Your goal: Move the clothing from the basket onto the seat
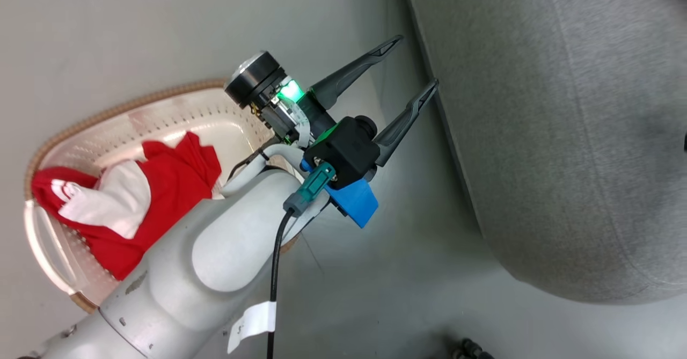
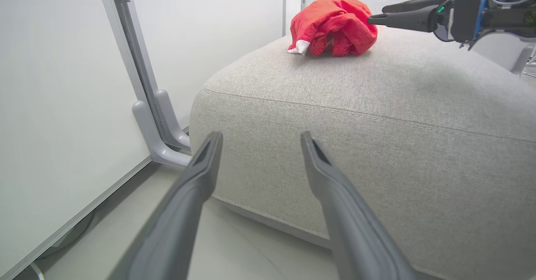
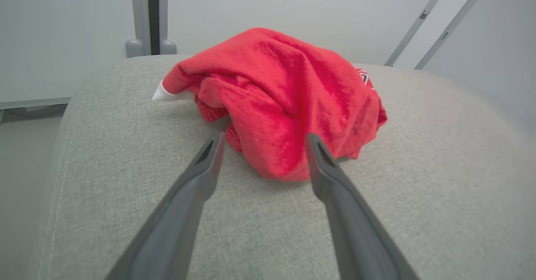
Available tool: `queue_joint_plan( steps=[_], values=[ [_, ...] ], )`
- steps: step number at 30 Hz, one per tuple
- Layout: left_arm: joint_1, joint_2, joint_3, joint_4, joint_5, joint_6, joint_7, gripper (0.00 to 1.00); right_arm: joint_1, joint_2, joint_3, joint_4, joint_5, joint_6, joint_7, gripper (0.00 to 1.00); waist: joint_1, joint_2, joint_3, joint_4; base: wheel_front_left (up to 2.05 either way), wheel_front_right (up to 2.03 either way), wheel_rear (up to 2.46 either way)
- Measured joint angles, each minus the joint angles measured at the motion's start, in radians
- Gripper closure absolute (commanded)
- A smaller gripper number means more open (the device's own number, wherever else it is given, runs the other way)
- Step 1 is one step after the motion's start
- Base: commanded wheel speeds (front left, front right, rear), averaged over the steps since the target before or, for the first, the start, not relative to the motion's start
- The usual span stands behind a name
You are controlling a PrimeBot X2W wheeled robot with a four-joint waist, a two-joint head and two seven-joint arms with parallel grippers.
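Observation:
One piece of red clothing with white panels lies in the cream basket, partly hidden behind my pale left forearm. My left gripper is open and holds nothing; it hangs over the floor with its tips at the side edge of the grey seat. Another bunched piece of red clothing rests on top of the seat. My right gripper is open there, its fingertips on either side of that garment's near edge.
White wall panels stand behind and beside the seat, with a grey post foot on the floor near its corner. Grey floor runs between basket and seat. A small dark object lies at the bottom edge of the head view.

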Motion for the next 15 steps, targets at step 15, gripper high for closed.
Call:
queue_joint_plan(
  steps=[15],
  values=[
    [0.226,-0.013,0.300,-0.098,-0.042,0.083,-0.003,0.00,0.242,0.017,0.160,-0.252,0.042,0.000,0.000,0.00,-0.0002,0.0001,-0.309,0.061,0.00,0.00,0.00]
  ],
)
